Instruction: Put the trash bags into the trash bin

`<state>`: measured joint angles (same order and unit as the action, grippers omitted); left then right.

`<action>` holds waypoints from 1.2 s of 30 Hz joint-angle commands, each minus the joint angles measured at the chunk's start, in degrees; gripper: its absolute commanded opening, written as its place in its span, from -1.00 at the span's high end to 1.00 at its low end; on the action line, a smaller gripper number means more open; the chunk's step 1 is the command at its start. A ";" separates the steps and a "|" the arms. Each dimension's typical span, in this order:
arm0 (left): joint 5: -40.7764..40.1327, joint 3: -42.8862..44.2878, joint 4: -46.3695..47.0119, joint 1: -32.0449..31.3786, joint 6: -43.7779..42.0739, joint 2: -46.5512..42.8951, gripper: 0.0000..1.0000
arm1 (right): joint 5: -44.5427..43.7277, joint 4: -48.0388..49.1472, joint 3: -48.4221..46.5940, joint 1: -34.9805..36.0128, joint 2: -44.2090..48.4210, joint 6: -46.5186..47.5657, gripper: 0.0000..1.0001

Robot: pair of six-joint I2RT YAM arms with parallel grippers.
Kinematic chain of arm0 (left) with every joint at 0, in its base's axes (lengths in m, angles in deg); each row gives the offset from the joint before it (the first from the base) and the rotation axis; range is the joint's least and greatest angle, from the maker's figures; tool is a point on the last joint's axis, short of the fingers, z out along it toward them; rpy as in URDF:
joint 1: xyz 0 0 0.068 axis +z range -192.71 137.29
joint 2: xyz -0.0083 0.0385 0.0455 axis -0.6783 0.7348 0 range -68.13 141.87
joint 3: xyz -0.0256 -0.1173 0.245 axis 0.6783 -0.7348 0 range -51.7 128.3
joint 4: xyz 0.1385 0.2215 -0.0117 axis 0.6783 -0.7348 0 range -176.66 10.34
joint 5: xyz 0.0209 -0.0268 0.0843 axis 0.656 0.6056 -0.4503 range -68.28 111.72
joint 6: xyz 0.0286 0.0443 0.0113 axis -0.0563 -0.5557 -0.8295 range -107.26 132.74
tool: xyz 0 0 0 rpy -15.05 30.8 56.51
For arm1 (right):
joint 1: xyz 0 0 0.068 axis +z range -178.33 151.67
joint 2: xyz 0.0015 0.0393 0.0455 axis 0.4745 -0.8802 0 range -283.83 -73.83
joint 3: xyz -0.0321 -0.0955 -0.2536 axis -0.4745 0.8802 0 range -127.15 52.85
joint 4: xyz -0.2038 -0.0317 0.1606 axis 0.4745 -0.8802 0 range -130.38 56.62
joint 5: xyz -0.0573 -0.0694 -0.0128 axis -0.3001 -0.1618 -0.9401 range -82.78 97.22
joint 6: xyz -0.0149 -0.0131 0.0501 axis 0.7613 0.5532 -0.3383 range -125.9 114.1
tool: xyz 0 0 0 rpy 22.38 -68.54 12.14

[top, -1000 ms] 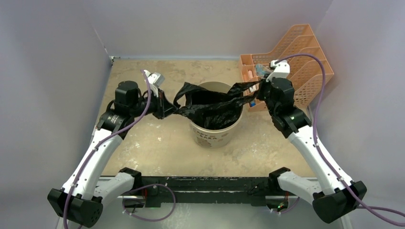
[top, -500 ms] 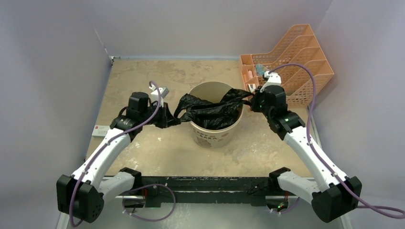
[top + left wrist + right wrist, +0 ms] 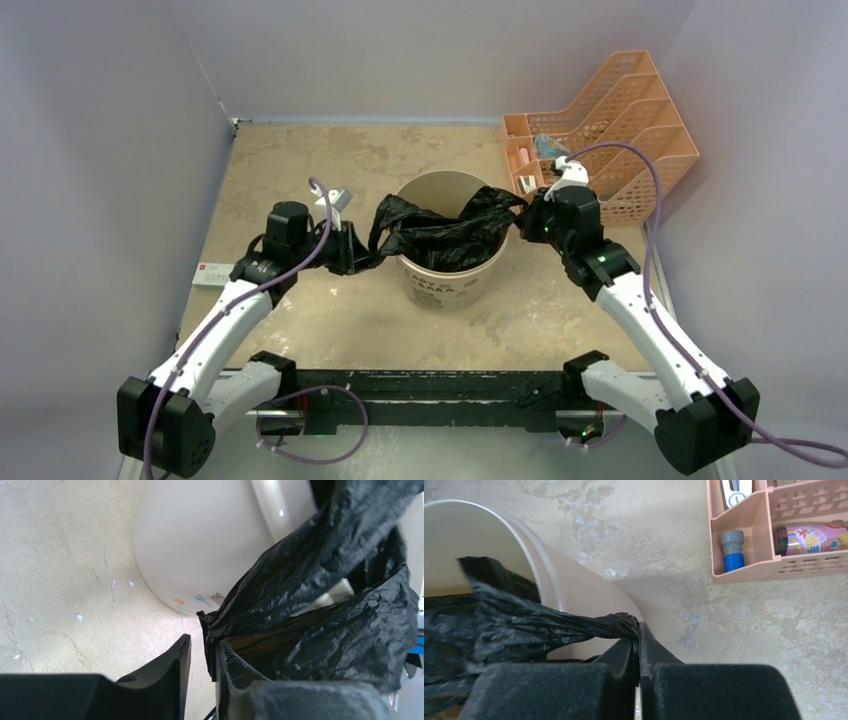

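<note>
Trash bag (image 3: 440,232), black and crinkly, lies across the mouth of the trash bin (image 3: 447,285). Much of its film sags inside, while twisted ends trail over the rim on the left and right. Brown lettering runs across the cream bin's near wall, too small to read from above. The left wrist view catches a few small coloured cartoon marks low on the wall, also illegible. To the right of the bin and behind it, an orange mesh desk organiser (image 3: 620,120) holds a pink tube (image 3: 811,537) with bright printed lettering that cannot be made out. A blue stick (image 3: 731,550) with a grey cap stands in the next compartment. Left of the bin, at the edge of the table (image 3: 300,170), lies a small white-and-red card (image 3: 208,274), its print unreadable. Both arms reach forward from their bases and bend inward toward the bin. The left gripper (image 3: 202,641) sits low, just left of the bin's wall, its jaws a slit apart. The bag's left end lies against one finger rather than squeezed between the two. The right gripper (image 3: 639,630), at the bin's right rim, has its jaws pressed together on the bag's twisted right end.
</note>
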<state>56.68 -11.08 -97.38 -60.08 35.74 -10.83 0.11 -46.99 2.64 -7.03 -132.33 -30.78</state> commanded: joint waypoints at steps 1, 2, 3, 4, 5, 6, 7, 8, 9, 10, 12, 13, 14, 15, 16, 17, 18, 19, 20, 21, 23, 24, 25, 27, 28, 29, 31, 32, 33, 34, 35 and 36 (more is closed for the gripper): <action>-4.58 5.48 -2.02 0.31 -0.03 -4.79 0.45 | -0.63 1.65 -1.17 -0.29 5.54 -0.57 1.00; -6.04 6.36 -2.69 0.31 -0.12 -5.79 0.37 | -0.58 2.05 -1.23 -0.34 6.48 -0.69 1.00; -7.37 7.32 -3.64 0.31 -0.37 -6.65 0.30 | -0.35 2.39 -1.25 -0.22 7.34 -0.89 1.00; -8.37 8.05 -4.13 0.31 -0.48 -7.68 0.24 | 0.13 2.71 -1.33 -0.22 8.04 -0.87 1.00; -9.51 8.68 -4.66 0.31 -0.64 -8.62 0.16 | 0.66 2.83 -1.48 -0.24 8.57 -0.87 0.99; -10.63 9.36 -5.32 0.31 -0.72 -9.52 0.08 | 1.31 2.84 -1.87 -0.24 8.85 -0.80 0.99; -11.48 9.98 -5.76 0.31 -0.87 -10.37 0.00 | 1.82 2.60 -2.27 -0.28 8.84 -0.63 0.99; -12.24 10.42 -5.98 0.31 -1.00 -11.11 -0.06 | 2.23 2.32 -2.64 -0.21 8.75 -0.54 0.99; -12.58 10.86 -6.06 0.31 -1.20 -11.77 -0.11 | 2.58 2.15 -3.02 -0.28 8.56 -0.22 1.00; -12.61 11.30 -5.79 0.31 -1.35 -12.18 -0.15 | 2.87 1.95 -3.24 -0.27 8.45 -0.17 1.00; -11.65 11.98 -4.41 0.31 -1.86 -12.34 -0.19 | 3.51 1.88 -3.60 -0.24 8.28 -0.16 1.00; -10.68 12.68 -4.06 0.31 -2.50 -12.00 -0.25 | 3.97 1.96 -3.73 -0.26 8.24 -0.21 1.00; -9.53 13.44 -3.64 0.31 -3.26 -11.45 -0.30 | 4.43 2.08 -3.81 -0.28 8.18 -0.39 1.00; -7.96 14.31 -3.13 0.31 -4.14 -10.74 -0.31 | 4.68 2.09 -3.98 -0.25 8.24 -0.81 1.00; -6.04 15.10 -2.58 0.31 -5.31 -9.82 -0.34 | 4.94 2.03 -4.21 -0.28 8.23 -1.52 1.00; -3.76 16.12 -2.29 0.31 -6.71 -8.36 -0.36 | 5.81 2.13 -4.26 -0.25 8.44 -2.00 1.00; -2.06 17.75 -3.35 0.27 -7.87 -6.53 -0.36 | 6.78 2.47 -4.27 -0.29 8.57 -2.14 1.00; -1.20 19.47 -4.86 0.27 -8.56 -4.41 -0.35 | 7.00 2.79 -4.32 -0.29 8.78 -2.26 1.00; -0.36 20.79 -5.77 0.30 -9.10 -2.64 -0.34 | 7.02 2.87 -4.42 -0.29 8.94 -2.61 1.00; 0.63 21.61 -6.29 0.31 -9.76 -1.34 -0.34 | 7.03 2.82 -4.57 -0.29 9.20 -2.96 1.00; 1.37 23.11 -7.75 0.31 -11.14 1.27 -0.20 | 6.89 2.37 -4.71 -0.28 9.76 -3.37 1.00; 0.77 23.52 -8.23 0.31 -11.42 1.88 -0.05 | 5.98 2.11 -4.78 -0.25 10.13 -3.59 1.00; 0.37 23.73 -8.29 0.31 -11.64 2.23 0.16 | 4.59 1.76 -4.87 -0.30 10.58 -3.82 1.00; -0.62 23.65 -7.87 0.31 -12.06 2.63 0.55 | -0.33 0.97 -4.86 -0.23 11.59 -5.50 1.00; -1.73 23.59 -7.72 0.27 -11.98 2.64 0.75 | -2.62 1.11 -4.39 -0.24 13.08 -6.42 1.00; -2.73 23.48 -7.50 0.31 -11.89 2.52 0.91 | -4.44 1.53 -3.73 -0.24 14.27 -6.84 1.00; -3.53 23.01 -7.11 0.31 -12.22 2.34 1.00 | -5.80 2.26 -2.80 -0.29 16.06 -7.15 1.00; -3.84 22.79 -7.07 0.31 -12.36 2.38 1.00 | -5.88 2.41 -2.61 -0.28 16.36 -7.10 1.00; -4.03 22.63 -7.03 0.31 -12.45 2.38 1.00 | -5.96 2.06 -2.61 -0.28 16.15 -7.03 1.00; -4.36 22.46 -6.88 0.31 -12.34 2.34 1.00 | -6.21 1.73 -2.67 -0.29 15.69 -7.09 1.00; -4.57 22.18 -6.55 0.31 -12.29 2.19 1.00 | -6.75 0.64 -3.07 -0.29 15.17 -7.18 1.00; -4.98 22.02 -6.23 0.31 -12.28 2.06 1.00 | -7.80 -0.14 -3.35 -0.29 14.80 -7.64 1.00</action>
<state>53.32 10.03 -105.90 -60.06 24.92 -7.51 -2.98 -46.86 0.85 -7.10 -116.46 -36.66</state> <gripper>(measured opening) 0.007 0.005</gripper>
